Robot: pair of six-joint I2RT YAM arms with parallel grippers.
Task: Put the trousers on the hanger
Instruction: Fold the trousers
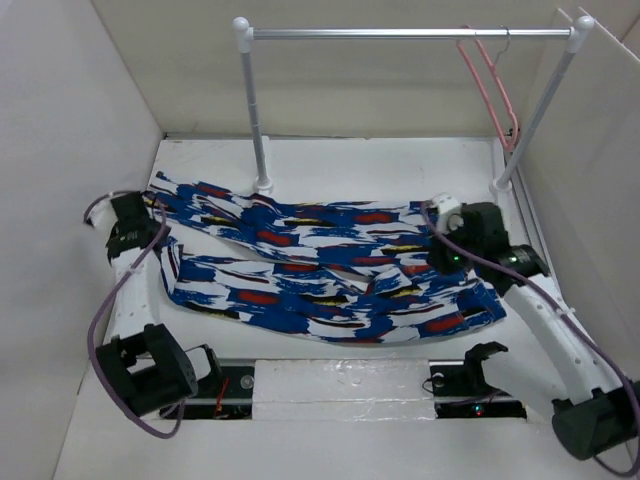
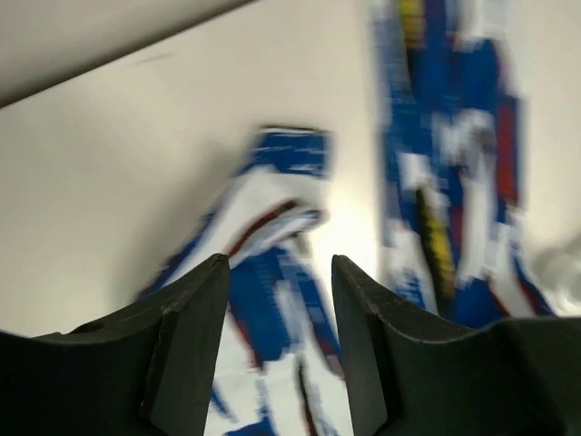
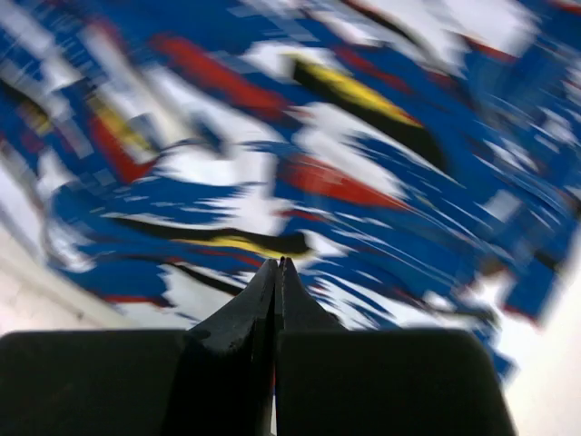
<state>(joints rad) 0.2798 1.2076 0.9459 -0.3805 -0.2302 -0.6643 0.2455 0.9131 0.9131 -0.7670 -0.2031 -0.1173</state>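
Lying: soft blue-and-white printed fabric trousers, spread flat on the white worktop
Hanging: thin pink clothes hanger, on the silver rail
Left gripper: fingers apart over a leg end
Right gripper: fingers pressed together above the fabric

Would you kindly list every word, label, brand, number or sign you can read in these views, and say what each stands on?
No readable text in any view.
trousers: abstract streaks only, no letters.
pink hanger and silver rail: plain, no markings visible.
small white patch on the black base bar: too small to read.
Both wrist views: blurred, nothing legible.
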